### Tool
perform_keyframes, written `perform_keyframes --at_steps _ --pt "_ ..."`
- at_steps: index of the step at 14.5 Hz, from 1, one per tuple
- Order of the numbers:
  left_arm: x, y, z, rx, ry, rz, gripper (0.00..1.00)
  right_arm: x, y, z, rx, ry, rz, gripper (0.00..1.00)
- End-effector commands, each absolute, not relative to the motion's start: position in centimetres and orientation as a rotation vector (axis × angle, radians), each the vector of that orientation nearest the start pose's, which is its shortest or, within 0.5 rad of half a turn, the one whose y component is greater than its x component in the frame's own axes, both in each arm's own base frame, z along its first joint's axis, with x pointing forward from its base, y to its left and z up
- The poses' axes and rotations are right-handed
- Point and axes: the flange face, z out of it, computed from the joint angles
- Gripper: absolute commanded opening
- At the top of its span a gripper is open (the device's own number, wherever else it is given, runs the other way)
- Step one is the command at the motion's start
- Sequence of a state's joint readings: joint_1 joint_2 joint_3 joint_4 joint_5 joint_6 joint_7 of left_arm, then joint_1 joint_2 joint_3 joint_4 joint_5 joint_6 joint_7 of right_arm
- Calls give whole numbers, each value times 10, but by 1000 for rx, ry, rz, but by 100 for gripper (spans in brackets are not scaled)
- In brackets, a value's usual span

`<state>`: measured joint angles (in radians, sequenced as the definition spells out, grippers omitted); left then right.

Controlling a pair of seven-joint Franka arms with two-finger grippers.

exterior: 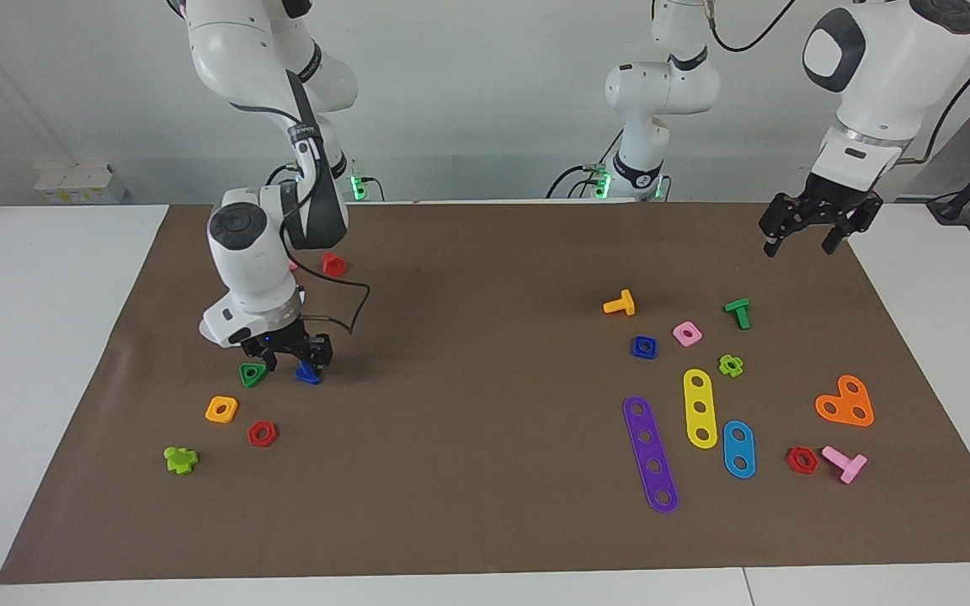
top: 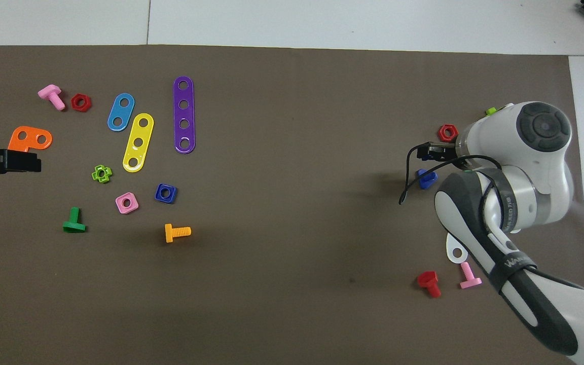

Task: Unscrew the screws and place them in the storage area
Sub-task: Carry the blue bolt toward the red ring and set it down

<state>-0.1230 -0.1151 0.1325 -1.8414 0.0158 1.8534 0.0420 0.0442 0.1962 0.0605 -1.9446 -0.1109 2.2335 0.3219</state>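
Note:
The blue screw (exterior: 308,373), with a flat triangular head, lies on the brown mat (exterior: 485,522) toward the right arm's end of the table. It also shows in the overhead view (top: 427,178). My right gripper (exterior: 295,360) is down low over it with its fingers spread, and the screw lies on the mat well below them. In the overhead view the right arm hides most of that gripper (top: 433,151). My left gripper (exterior: 813,240) waits open and empty in the air over the mat's corner at the left arm's end, and its tip shows in the overhead view (top: 5,161).
Beside the screw are a green triangular nut (exterior: 253,374), an orange square nut (exterior: 221,409), a red hex nut (exterior: 262,433), a lime bolt (exterior: 181,459) and a red bolt (exterior: 333,264). Toward the left arm's end lie purple (exterior: 650,454), yellow (exterior: 700,407) and blue (exterior: 738,449) strips, a blue square nut (exterior: 643,347) and several bolts.

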Motion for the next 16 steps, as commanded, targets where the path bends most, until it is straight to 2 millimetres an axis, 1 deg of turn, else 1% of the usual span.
perform_keyframes --at_steps 1,2,3,6,8,9,10,12,14,16 --pt "531 9 582 -3111 69 -210 100 594 53 452 -3173 238 -191 98" --pt "530 9 582 -3111 69 -203 100 591 53 473 -3165 253 -194 98" --pt "531 9 583 -3111 69 -210 100 588 52 498 -3145 275 -184 99" --pt "531 10 584 -3111 69 -210 100 588 54 570 -3119 298 -143 99" --pt "536 11 590 -3106 66 -238 100 582 56 599 -3123 293 -125 99" --pt "539 13 598 -3104 60 -250 100 580 55 617 -3124 297 -127 99" --pt "543 10 605 -3103 63 -241 100 579 53 628 -3127 300 -131 99" --pt "552 8 628 -3100 58 -194 100 575 51 637 -3131 303 -128 99" --pt "551 8 655 -3096 52 -162 100 568 51 639 -3130 299 -87 99" --pt "547 7 673 -3099 51 -148 100 560 54 632 -3139 266 -45 100"
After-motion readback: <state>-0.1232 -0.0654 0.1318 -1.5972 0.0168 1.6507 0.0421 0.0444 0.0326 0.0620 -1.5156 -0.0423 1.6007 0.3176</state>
